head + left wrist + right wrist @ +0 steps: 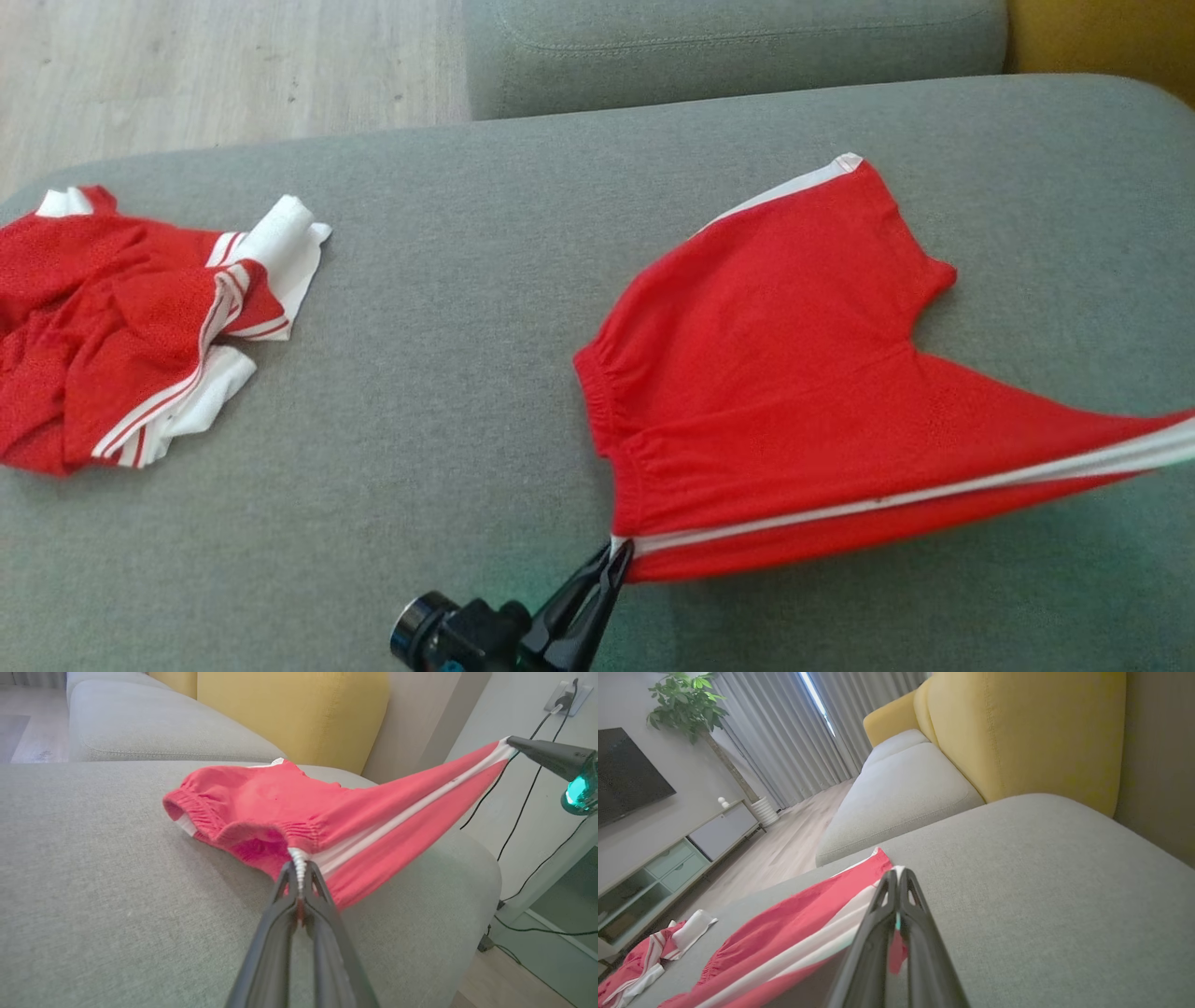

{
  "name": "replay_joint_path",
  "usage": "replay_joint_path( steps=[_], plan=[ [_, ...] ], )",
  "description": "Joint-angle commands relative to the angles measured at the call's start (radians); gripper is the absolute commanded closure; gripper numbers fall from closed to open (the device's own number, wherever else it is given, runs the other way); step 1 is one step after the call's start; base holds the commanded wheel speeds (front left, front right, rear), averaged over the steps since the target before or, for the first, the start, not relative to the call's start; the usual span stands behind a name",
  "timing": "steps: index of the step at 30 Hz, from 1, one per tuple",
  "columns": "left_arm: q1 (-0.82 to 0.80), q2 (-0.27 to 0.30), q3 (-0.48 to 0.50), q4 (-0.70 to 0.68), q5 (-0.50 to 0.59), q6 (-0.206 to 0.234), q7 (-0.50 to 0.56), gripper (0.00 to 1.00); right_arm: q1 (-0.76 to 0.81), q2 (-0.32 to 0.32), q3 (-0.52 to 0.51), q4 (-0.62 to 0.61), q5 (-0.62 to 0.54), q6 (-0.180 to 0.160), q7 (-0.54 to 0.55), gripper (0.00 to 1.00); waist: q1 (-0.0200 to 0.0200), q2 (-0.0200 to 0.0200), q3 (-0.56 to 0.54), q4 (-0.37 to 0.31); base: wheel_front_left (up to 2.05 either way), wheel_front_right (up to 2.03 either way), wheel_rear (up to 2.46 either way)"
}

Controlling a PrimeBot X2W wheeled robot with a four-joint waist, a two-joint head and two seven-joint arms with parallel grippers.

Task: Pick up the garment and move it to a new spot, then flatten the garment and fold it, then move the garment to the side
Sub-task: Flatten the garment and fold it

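I've the left tool (618, 558) and right tool (896, 879) clenched on opposite ends of the red shorts (766, 392), near stripe taut for flattening.

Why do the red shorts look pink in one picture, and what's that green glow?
Head view: the shorts are deep red, with a faint green tint on the cushion below them. Left wrist view: paler light makes them pinkish; the glow is a teal lamp by the right gripper. Right wrist view: the window gap glares white.
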Motion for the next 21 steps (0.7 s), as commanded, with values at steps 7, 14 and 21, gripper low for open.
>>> replay_joint_path(
  steps=[7,14,21],
  plan=[
    [-0.095,-0.022,0.054,-0.052,-0.021,0.014,0.018,1.00,-0.140,-0.043,-0.047,0.003,-0.109,0.006,0.026,1.00,0.0003,-0.0001,0.051,0.064,0.00,0.00,0.00],
    [-0.273,-0.074,0.043,-0.003,-0.067,0.004,0.054,1.00,-0.377,-0.061,-0.021,0.103,-0.155,0.006,0.149,1.00,0.0003,-0.0001,0.150,0.138,0.00,0.00,0.00],
    [-0.425,-0.083,0.008,0.061,-0.171,0.015,0.063,1.00,-0.610,-0.113,0.085,0.195,-0.175,0.006,0.253,1.00,0.0003,-0.0001,0.218,0.190,0.00,0.00,0.00]
  ],
)
